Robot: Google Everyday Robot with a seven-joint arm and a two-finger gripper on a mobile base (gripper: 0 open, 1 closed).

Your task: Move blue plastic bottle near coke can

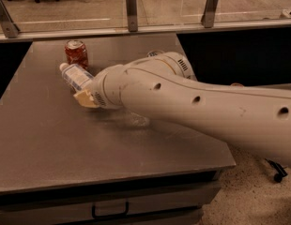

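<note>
Hand (84, 98) is held low over the left rear of the surface (42, 139), opening at the lower end of the bottle (76, 77); bottle is tilted, cap pointing up and left, just beside the red can (76, 54) and seemingly not touching it. Risks judged: the can could be knocked over or pushed back if the bottle is carried further, since the cap is already close to its side; the bottle could roll once released, being round and smooth, and the metal surface looks slick. Bottle is clear thin plastic with a pale label and white cap; the can is short, red and dented; the arm (192, 107) is a broad, smooth white shell that hides most of a second can (154, 53).
</note>
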